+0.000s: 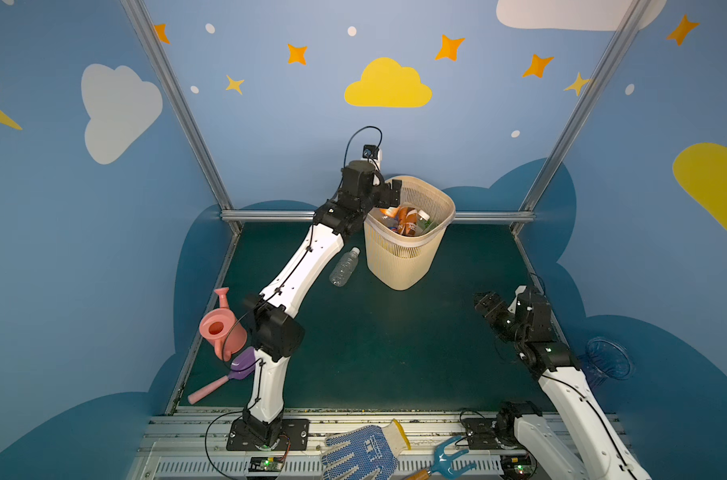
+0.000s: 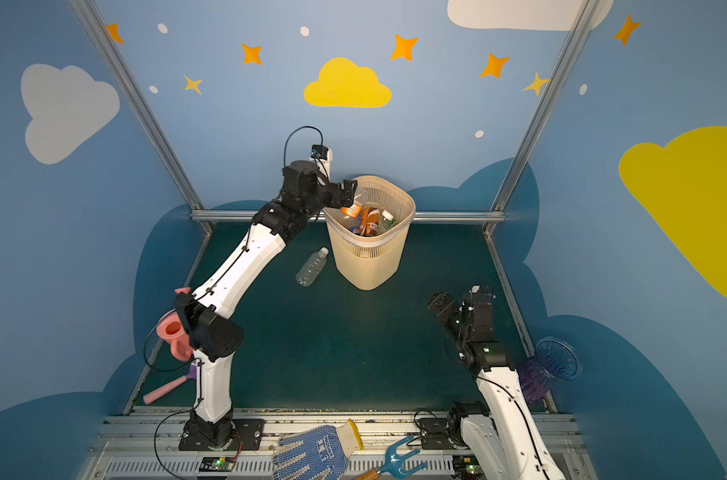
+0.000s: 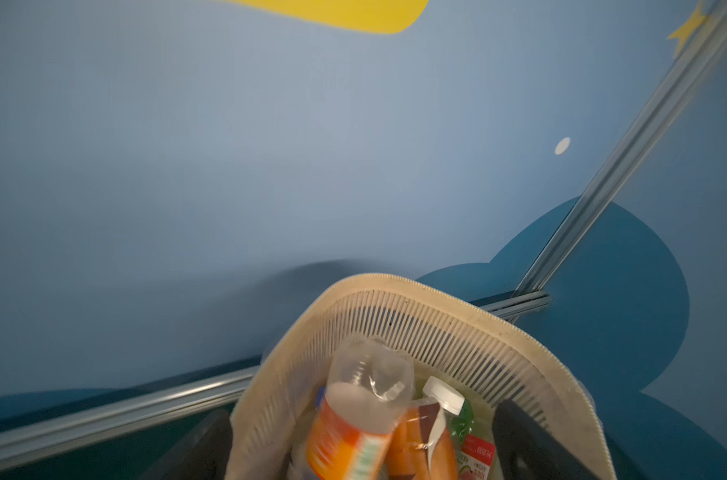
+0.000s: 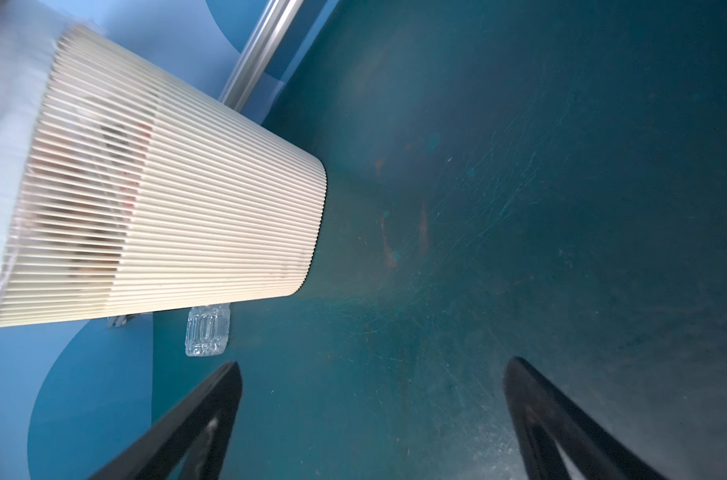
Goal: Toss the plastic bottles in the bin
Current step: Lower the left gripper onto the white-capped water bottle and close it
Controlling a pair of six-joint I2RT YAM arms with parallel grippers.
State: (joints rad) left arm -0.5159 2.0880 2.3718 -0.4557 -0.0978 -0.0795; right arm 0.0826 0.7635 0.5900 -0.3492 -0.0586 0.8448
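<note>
The left gripper [image 1: 393, 195] hangs over the left rim of the bin [image 1: 399, 266]. In the left wrist view its two dark fingers [image 3: 519, 432] stand wide apart and touch nothing. I judge it is placed there so that a bottle drops inside and not on the mat. Between the fingers, an orange-labelled bottle [image 3: 353, 419] lies free on top of the pile. Beside it the bin holds more bottles, among them an orange and brown wrapped bottle [image 3: 415, 449] and a green bottle with a white cap [image 3: 444, 397]. One unlabelled clear bottle [image 1: 345, 267] lies on its side on the green mat [image 1: 395, 353], just beside the bin, not yet thrown in. The right gripper [image 1: 485, 303] waits low at the right, well apart from the bin, its jaws also spread and empty.
</note>
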